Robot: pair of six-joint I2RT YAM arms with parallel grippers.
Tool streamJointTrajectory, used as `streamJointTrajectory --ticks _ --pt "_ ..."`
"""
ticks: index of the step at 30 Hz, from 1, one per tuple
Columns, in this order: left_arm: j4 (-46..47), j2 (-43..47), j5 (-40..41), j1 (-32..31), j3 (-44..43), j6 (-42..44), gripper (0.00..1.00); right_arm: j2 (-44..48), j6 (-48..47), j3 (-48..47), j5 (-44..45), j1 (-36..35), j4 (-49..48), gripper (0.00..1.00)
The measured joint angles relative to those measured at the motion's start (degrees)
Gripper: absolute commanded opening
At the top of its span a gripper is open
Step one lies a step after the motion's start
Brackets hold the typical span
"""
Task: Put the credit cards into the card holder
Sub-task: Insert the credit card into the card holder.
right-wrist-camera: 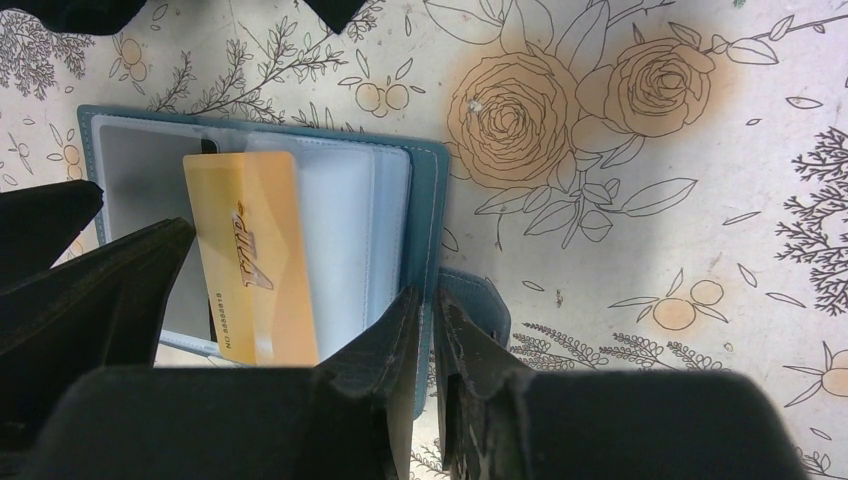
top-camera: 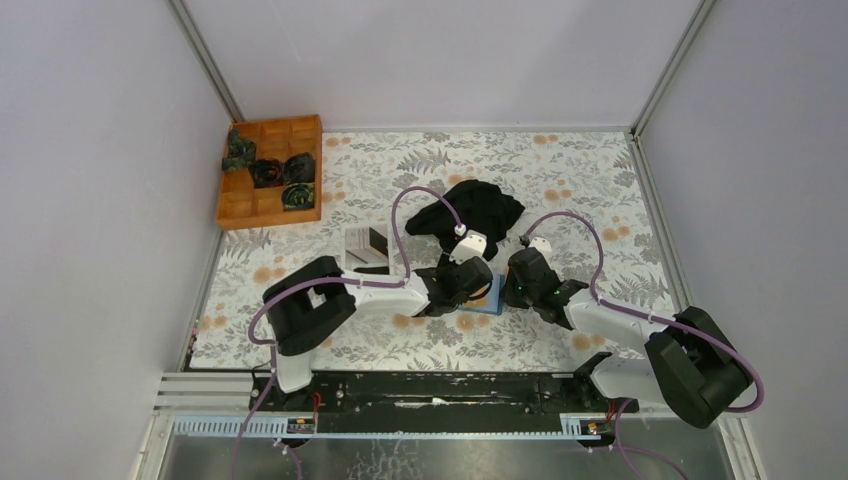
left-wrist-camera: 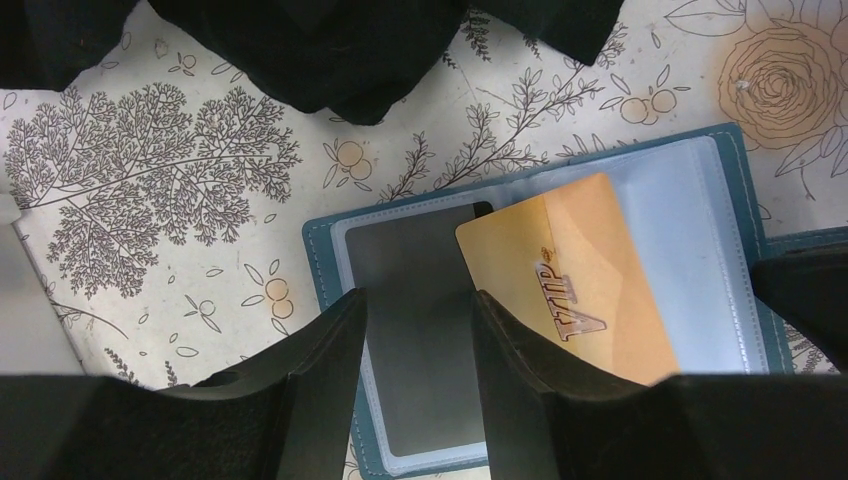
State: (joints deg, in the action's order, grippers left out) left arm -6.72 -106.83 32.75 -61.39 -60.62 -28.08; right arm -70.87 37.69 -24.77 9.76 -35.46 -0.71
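Straddled the sleeved black card (left-wrist-camera: 410, 250) with jaws of the left gripper (left-wrist-camera: 418, 310) spread, inside the card holder (left-wrist-camera: 690, 230) open on the bench (left-wrist-camera: 150, 250). Showed the gold card (left-wrist-camera: 570, 270) only part-seated. Seemingly pinched the holder's teal edge in jaws of the right gripper (right-wrist-camera: 432, 305). Called next for sliding it home.

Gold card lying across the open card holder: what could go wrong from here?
1. The gold card lies slanted over the dark card; a push might jam it on a sleeve edge.
2. The right gripper pinches only the card holder by its edge, so it could slip.
3. The left gripper, open, straddles the dark card; closing might crease the sleeve.
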Motion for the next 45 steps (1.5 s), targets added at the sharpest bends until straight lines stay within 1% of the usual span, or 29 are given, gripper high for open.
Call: streamJointTrajectory --ticks 36,45 --pt "2.5 -0.4 -4.1 0.7 0.5 1.3 0.51 0.0 -0.4 0.0 -0.2 0.0 0.0 0.18" --pt "4.4 -0.3 -4.5 0.8 1.3 1.3 0.51 -0.1 -0.4 0.0 -0.2 0.0 -0.1 0.18"
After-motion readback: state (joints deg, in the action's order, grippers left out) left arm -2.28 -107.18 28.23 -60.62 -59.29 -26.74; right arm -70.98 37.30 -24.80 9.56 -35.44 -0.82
